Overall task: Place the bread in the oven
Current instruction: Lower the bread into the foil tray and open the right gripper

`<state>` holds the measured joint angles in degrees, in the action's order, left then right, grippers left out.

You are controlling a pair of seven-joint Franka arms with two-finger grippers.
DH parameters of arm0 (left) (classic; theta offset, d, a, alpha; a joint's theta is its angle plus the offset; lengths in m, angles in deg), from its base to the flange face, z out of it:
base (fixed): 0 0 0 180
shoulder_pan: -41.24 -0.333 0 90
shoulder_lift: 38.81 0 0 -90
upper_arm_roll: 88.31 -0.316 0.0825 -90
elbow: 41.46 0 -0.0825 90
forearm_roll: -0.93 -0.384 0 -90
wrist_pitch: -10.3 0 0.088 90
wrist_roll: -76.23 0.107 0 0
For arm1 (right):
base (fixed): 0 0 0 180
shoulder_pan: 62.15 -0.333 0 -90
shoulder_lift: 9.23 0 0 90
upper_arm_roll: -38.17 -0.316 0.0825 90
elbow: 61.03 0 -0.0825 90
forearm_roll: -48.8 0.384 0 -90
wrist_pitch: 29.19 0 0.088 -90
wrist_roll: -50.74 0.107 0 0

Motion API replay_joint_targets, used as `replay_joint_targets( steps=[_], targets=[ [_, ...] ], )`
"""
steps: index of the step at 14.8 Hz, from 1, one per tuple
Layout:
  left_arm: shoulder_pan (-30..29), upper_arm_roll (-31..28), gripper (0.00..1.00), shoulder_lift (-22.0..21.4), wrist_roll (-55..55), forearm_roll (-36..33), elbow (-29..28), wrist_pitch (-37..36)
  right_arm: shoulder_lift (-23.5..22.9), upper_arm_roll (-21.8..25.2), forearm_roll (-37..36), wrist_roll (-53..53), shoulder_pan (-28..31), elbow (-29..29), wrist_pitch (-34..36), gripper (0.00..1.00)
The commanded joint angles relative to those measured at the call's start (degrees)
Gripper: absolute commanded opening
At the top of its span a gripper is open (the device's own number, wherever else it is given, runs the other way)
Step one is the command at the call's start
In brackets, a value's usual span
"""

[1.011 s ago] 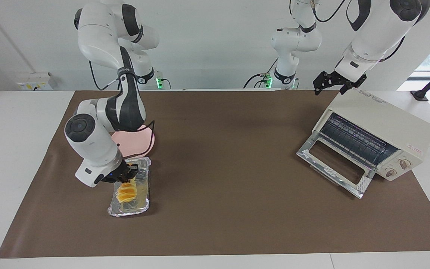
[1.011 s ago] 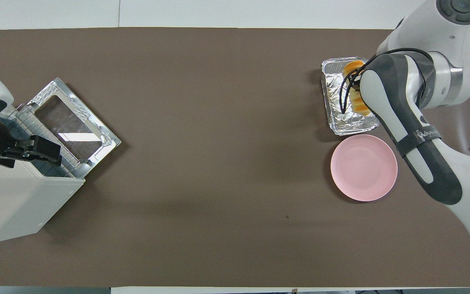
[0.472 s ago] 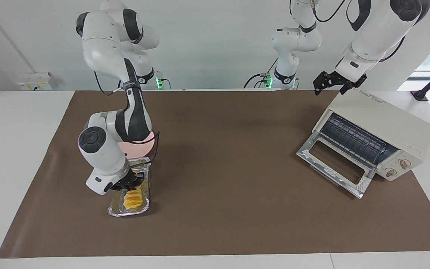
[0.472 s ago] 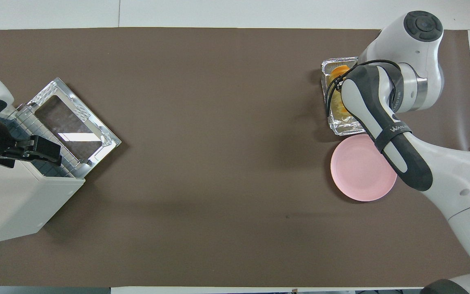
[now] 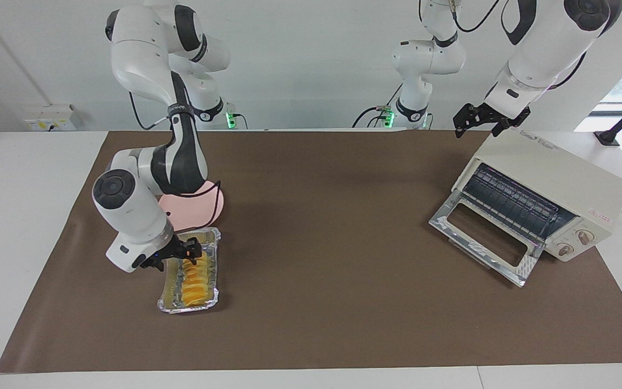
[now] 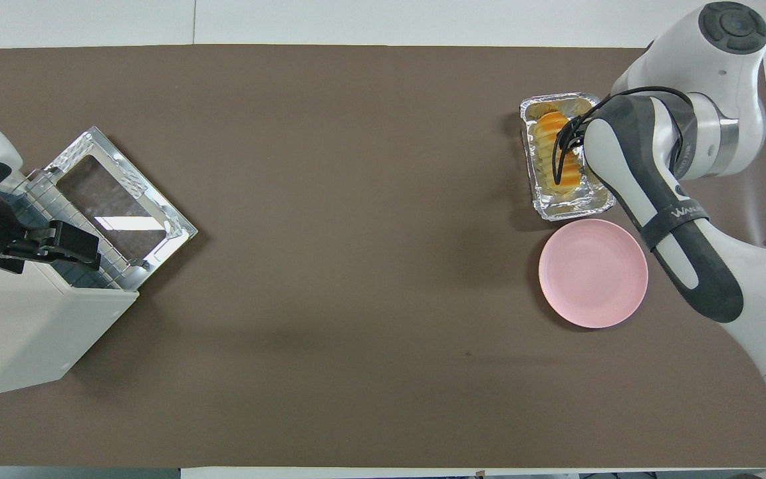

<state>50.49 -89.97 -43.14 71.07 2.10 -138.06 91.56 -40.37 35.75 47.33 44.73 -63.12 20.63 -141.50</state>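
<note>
The golden-yellow bread (image 5: 193,276) lies lengthwise in a crinkled foil tray (image 5: 213,296) toward the right arm's end of the table. It also shows in the overhead view (image 6: 544,136), partly under the right arm. My right gripper (image 5: 189,253) hangs low over the tray's end nearer the robots, just above the bread. The cream-white oven (image 5: 554,181) stands toward the left arm's end with its glass door (image 5: 484,237) dropped open and the rack showing. My left gripper (image 5: 477,128) waits open above the oven's top (image 6: 17,326).
A round pink plate (image 6: 592,273) lies beside the foil tray (image 6: 572,209), nearer to the robots. A brown mat (image 5: 322,216) covers the table between the tray and the oven.
The bread, under the right gripper before, has shifted across the tray. The right gripper has hardly moved. The left arm has not moved.
</note>
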Motion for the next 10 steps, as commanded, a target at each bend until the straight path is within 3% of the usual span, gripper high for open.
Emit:
replay_joint_targets(
  steps=[1, 9, 10],
  targets=[
    [-0.72, 0.43, 1.00, -0.94, 0.67, -0.56, -0.35, -0.41, 0.47, -0.39, -0.72, -1.63, 1.76, 0.25, -0.44, 1.00],
    [-0.72, 0.43, 1.00, -0.94, 0.67, -0.56, -0.35, -0.50, 1.08, -0.22, -1.42, -4.72, 3.69, 10.79, -13.28, 1.00],
    [-0.72, 0.34, 1.00, -0.94, 0.67, -0.56, -0.35, -0.41, 1.34, -0.30, -1.42, -4.72, 3.69, 11.50, -13.46, 0.92]
  ],
)
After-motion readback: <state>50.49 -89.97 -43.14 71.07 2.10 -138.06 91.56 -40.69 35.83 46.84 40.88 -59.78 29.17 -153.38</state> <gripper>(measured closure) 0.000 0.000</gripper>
